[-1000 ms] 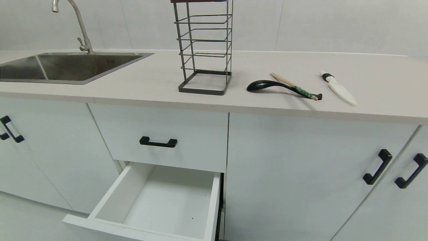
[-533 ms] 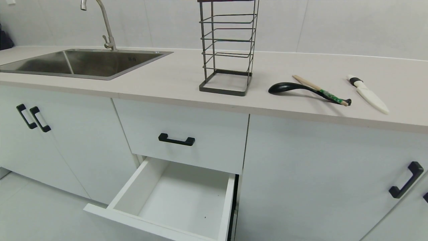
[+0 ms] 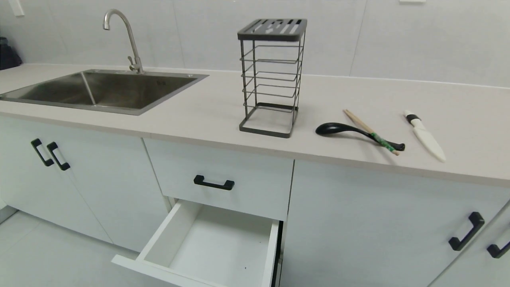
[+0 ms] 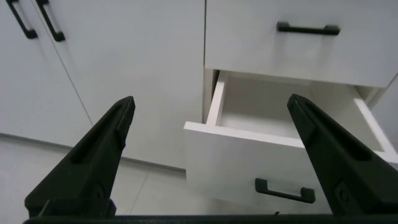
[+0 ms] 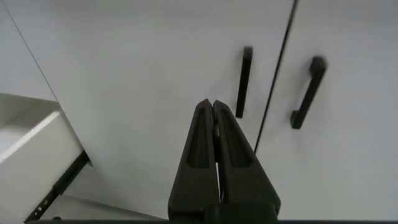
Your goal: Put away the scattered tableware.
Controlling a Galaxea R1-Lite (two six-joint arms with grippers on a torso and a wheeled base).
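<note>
Ladle point(image 3: 338, 128), chopsticks point(image 3: 368, 129) and knife point(image 3: 424, 135) all lie out on the counter point(image 3: 199, 115), over on its right-hand stretch. The black ladle rests with its bowl toward the wire rack point(image 3: 271, 77) and its handle running off to the right. The chopsticks lie as a pair on a slant, crossing over that handle near its far end and touching it. The white knife sits near them on the right but apart, blade aimed at the counter's front edge, dark band up at the handle. The rack stands upright just left of the ladle, slotted plate on top. Farther left comes the steel sink point(image 3: 103, 85) with its curved tap point(image 3: 127, 36).

Down below, the lower drawer point(image 3: 159, 231) is pulled out, white inside with a few dark specks on the floor, right under the closed upper drawer point(image 3: 223, 167).

The left gripper point(image 4: 211, 102) hangs low in front of that pulled-out drawer point(image 4: 236, 146), its two black fingers spread wide with nothing between them. The right gripper point(image 5: 214, 109) faces the white cabinet doors point(image 5: 155, 74) with their black handles point(image 5: 244, 81), its fingers pressed flat together and gripping nothing.
</note>
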